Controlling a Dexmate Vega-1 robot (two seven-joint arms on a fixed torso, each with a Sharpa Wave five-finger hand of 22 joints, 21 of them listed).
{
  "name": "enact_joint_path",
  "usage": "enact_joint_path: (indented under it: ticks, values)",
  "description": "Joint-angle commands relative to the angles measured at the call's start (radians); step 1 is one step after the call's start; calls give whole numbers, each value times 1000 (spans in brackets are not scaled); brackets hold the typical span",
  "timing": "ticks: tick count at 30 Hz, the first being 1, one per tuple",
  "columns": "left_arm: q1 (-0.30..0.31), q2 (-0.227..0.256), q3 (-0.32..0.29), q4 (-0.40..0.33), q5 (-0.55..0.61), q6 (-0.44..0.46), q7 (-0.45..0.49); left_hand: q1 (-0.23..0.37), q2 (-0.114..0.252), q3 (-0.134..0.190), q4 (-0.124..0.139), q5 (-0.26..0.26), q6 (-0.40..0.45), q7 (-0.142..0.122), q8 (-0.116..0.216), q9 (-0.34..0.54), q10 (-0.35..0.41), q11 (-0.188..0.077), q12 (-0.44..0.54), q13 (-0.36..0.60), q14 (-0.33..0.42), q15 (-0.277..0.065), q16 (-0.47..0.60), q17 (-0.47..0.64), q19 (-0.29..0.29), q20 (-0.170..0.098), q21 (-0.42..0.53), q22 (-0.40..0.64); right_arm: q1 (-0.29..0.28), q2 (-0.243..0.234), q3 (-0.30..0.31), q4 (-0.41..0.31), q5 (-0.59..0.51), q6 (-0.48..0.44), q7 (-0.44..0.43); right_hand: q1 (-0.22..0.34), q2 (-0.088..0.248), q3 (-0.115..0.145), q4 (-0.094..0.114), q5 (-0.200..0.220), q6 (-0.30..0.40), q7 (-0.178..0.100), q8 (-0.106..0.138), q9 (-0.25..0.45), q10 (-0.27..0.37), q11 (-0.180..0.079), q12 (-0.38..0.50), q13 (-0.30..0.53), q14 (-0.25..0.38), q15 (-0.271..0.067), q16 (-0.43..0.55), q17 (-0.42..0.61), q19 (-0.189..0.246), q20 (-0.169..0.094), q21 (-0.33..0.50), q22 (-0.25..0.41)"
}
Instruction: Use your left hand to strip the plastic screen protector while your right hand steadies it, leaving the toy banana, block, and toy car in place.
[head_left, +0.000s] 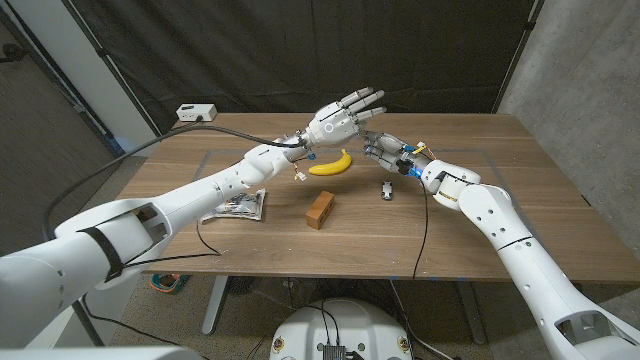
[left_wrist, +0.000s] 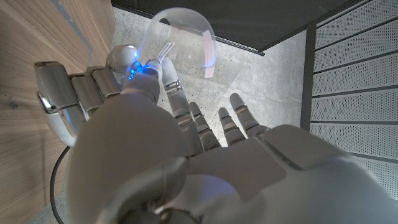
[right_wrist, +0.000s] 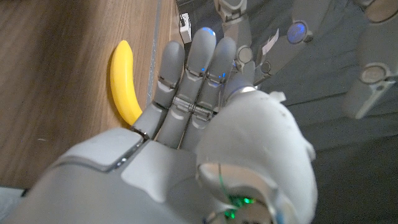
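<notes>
Presently, item one: plastic screen protector (left_wrist: 180, 40) — a clear, curved sheet with a pale tab at one edge, seen in the left wrist view raised off the table at the fingertips of the right hand (head_left: 388, 152). It appears pinched there, thumb against a finger with the other fingers extended, though the exact contact is partly hidden. Judged purpose: the sheet is kept in the air between the two hands so that its layers can be pulled apart while the far edge is steadied.

Item two: left hand (head_left: 343, 118) — raised above the table's far middle, fingers spread and reaching toward the right hand. In its own wrist view the fingers extend up toward the sheet without plainly closing on it; whether any fingertip has the tab cannot be told. The protector lies just beyond these fingertips, between the two hands.

Item three: toy banana (head_left: 331, 165) — yellow, lying on the table (head_left: 250, 240) directly below the left hand and just beside the right hand's fingers, untouched.

Item four: toy car (head_left: 386, 189) — small, grey, on the table beneath the right wrist.

Item five: block (head_left: 321, 209) — brown, nearer the robot, well apart from both hands.

Item six: a printed packet (head_left: 238, 207) — under the left forearm, on the table's left side.

Judgement: the stripping is not yet evidently done — the three toys sit clear of the working area overhead.
</notes>
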Motion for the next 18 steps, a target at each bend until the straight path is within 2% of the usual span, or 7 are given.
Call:
enact_joint_path:
  ticks: [1, 7, 11, 13, 18]
  values:
    - [31, -67, -39, 42, -5, -27, -1, 18, 11, 10, -2, 18, 144, -153, 34, 43, -5, 0, -5, 3, 2, -142, 10, 6, -1, 14, 11, 6, 7, 3, -8, 3, -6, 8, 4, 11, 0, 7, -8, 4, 35, 25, 7, 2, 8, -4, 0, 3, 72, -68, -4, 3, 11, -126, -1, 0]
    - [64, -125, -97, 70, -11, -77, -1, 23, 4, 14, -6, 35, 140, -153, 46, 58, -6, 0, -3, 5, 10, -147, 15, 11, 8, 10, 24, 7, 7, 6, -8, 2, -8, 7, -6, 11, 0, 6, -8, 4, 34, 25, 7, 2, 8, -4, -1, 6, 72, -68, -5, 5, 11, -126, -2, 0]
    - [87, -143, -139, 65, -10, -128, -1, 25, -1, 17, -9, 48, 136, -153, 55, 69, 3, 0, 2, 7, 20, -155, 19, 14, 8, 11, 30, 8, 5, 7, -7, 1, -9, 8, -10, 11, -1, 6, -8, 4, 36, 25, 8, 2, 9, -4, -3, 4, 73, -68, -5, 8, 12, -126, -2, 0]
    - [91, -145, -146, 63, -7, -136, -1, 26, -2, 20, -9, 54, 131, -153, 59, 75, 8, 0, 5, 9, 22, -155, 20, 15, 11, 19, 35, 8, 6, 6, -8, 3, -9, 9, -7, 11, 0, 6, -8, 4, 35, 24, 7, 3, 8, -4, -3, 6, 73, -69, -6, 7, 12, -126, -2, 0]
    - [72, -136, -119, 64, -4, -136, -1, 29, -2, 28, -11, 77, 107, -153, 67, 94, 13, 0, 9, 11, 15, -149, 18, 21, 3, 36, 44, 9, 14, 9, -11, 11, -11, 9, -2, 10, 0, 6, -7, 4, 35, 25, 7, 3, 7, -5, -3, 7, 73, -67, -7, 11, 12, -126, -2, 0]
